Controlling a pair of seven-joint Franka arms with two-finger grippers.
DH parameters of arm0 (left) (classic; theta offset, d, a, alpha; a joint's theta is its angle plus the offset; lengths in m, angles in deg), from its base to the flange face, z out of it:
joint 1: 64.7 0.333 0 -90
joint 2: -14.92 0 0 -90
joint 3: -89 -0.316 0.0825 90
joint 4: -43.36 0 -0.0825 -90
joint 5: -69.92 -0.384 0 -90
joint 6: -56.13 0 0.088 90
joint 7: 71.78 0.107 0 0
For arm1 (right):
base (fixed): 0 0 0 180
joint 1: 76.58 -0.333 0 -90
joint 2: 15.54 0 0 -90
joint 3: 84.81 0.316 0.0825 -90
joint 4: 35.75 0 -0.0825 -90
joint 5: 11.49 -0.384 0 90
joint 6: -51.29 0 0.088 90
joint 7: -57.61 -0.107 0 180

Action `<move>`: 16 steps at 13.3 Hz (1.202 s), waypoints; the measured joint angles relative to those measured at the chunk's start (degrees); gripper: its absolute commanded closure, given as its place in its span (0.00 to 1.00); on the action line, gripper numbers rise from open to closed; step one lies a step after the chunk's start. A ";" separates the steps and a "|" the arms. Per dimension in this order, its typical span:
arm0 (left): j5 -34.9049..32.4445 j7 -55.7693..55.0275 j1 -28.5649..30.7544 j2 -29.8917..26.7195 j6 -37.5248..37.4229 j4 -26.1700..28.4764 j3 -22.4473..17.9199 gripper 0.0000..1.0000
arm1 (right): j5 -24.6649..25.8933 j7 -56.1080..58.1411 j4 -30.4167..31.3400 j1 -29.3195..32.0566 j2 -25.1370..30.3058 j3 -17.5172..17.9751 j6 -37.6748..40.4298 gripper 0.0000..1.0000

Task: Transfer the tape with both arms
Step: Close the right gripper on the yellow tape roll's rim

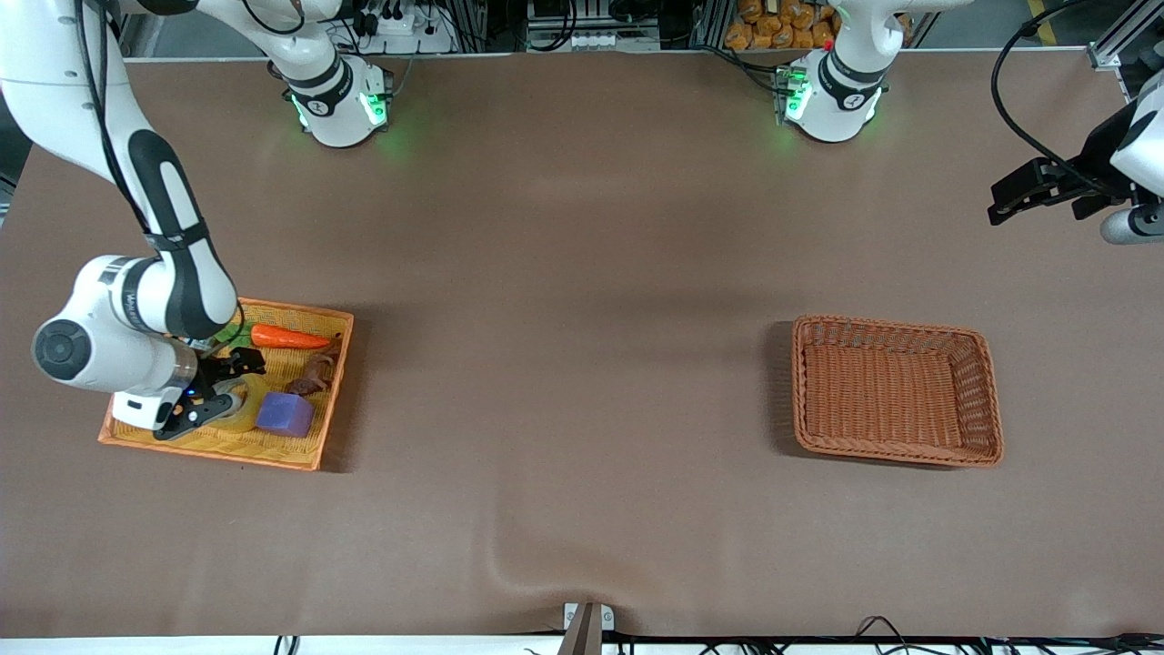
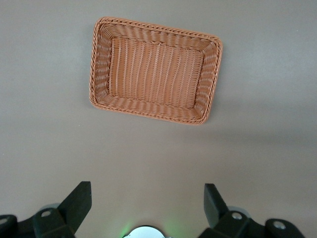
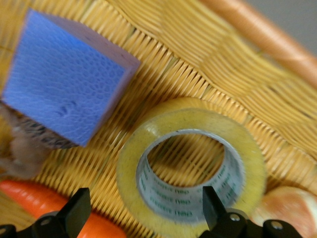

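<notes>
Jaws of the right gripper (image 3: 143, 213) stand spread, empty, low over the tape (image 3: 190, 171) lying flat in the yellow tray (image 1: 314, 455) beside the purple cube (image 3: 64, 79). Light, stiff, probably slick; pinch through its wall. Over the table's left-arm end, the left gripper (image 2: 147, 206) waits, likewise spread, the brown basket (image 2: 99, 59) ahead.

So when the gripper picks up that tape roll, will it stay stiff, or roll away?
The tape is a thick wound ring on a grey-white core, so it probably stays stiff in a pinch. It lies flat in the yellow tray, so rolling seems unlikely unless tipped on edge. Its glossy side may be slippery for the open right gripper.
</notes>
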 measured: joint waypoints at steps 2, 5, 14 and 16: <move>0.00 0.00 0.07 0.10 0.22 0.88 -0.01 0.00 | 0.00 0.01 1.23 0.09 -1.40 -0.05 -2.92 0.55; 0.00 0.00 0.25 0.23 0.75 2.02 -0.03 0.00 | 0.00 -0.01 1.05 0.21 -1.88 -0.06 -3.18 1.00; 1.89 -1.20 0.28 0.36 2.93 5.92 -0.03 0.00 | 0.00 0.01 -11.50 -0.25 5.12 0.43 20.11 1.00; 2.33 -1.87 0.28 0.36 3.32 6.45 -0.01 0.00 | -0.10 -0.28 -18.66 -2.21 7.15 0.93 28.70 1.00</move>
